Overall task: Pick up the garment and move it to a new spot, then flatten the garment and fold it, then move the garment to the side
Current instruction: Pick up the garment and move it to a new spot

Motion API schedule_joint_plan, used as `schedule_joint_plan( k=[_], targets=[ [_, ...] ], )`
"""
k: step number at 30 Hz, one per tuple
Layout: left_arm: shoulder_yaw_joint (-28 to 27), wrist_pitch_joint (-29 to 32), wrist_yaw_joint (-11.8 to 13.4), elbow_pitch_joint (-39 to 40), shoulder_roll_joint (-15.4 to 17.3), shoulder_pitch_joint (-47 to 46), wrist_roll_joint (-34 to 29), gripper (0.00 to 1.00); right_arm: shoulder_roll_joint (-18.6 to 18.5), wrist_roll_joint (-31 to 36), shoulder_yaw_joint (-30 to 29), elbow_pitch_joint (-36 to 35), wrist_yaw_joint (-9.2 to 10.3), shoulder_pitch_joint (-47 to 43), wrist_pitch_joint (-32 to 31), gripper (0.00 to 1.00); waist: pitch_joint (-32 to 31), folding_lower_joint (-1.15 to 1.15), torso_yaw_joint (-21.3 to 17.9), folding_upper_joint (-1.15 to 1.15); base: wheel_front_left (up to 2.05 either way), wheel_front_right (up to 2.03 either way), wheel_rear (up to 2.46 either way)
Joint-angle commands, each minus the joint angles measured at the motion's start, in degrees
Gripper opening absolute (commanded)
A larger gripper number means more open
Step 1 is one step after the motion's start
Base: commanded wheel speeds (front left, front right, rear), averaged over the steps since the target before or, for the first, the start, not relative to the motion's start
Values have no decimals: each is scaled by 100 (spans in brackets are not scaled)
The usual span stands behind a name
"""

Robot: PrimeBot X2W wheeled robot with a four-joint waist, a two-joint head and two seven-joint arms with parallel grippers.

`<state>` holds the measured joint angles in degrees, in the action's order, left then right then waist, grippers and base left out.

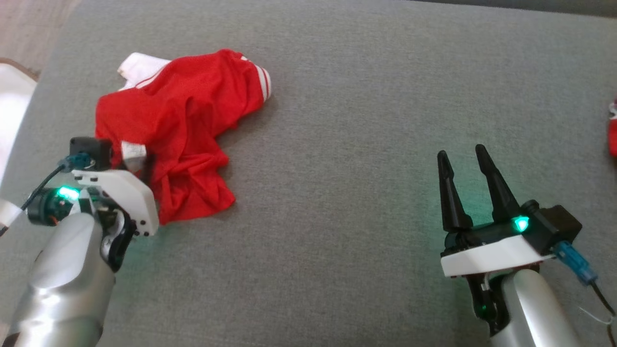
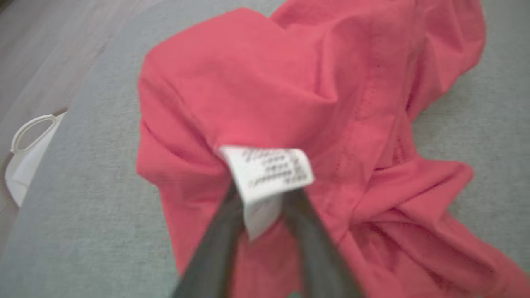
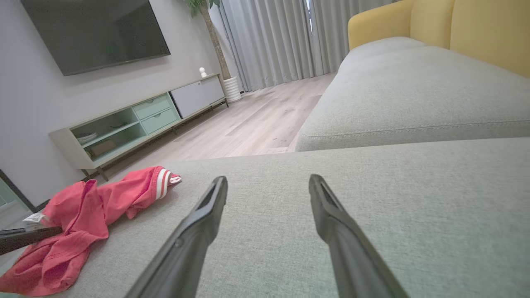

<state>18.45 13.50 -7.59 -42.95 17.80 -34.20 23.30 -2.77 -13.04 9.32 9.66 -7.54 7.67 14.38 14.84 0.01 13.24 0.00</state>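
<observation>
On the grey sofa [image 1: 337,193], toward the robot's left, the red garment [image 1: 183,130] lay crumpled in a heap, with a white-striped hem [image 1: 262,82] at its far end and a bit of white cloth [image 1: 140,65] showing behind it. The left claw [image 2: 265,196] was down at the near-left edge of the heap. In the left wrist view its two dark fingers [image 2: 219,248] stood either side of a white label [image 2: 267,171] sewn to the garment, and their tips were hidden behind the label and the cloth. Whether they were pinching the fabric could not be told. The right claw [image 1: 462,152] was well apart from the garment, over bare sofa on the robot's right, with its fingers spread and nothing between them. A white object with a handle [image 2: 29,153] sat off the sofa's left edge, on the floor. Another scrap of red [image 1: 613,130] showed at the far right edge of the head view.
</observation>
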Motion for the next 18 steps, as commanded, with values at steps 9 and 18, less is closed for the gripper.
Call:
schedule_joint_plan(
  k=[9, 18],
  targets=[
    [-201, -1379, 10, 649, 258, -533, 480, 0, -10, -67, 127, -166, 5, 182, 62, 100, -161, -1, -205, 0, 0, 0, 0],
    [-146, -2414, 11, 1991, 50, -502, 524, 0, -10, -227, 184, -105, 5, 131, 62, 100, -547, -1, -448, 0, 0, 0, 0]
  ],
)
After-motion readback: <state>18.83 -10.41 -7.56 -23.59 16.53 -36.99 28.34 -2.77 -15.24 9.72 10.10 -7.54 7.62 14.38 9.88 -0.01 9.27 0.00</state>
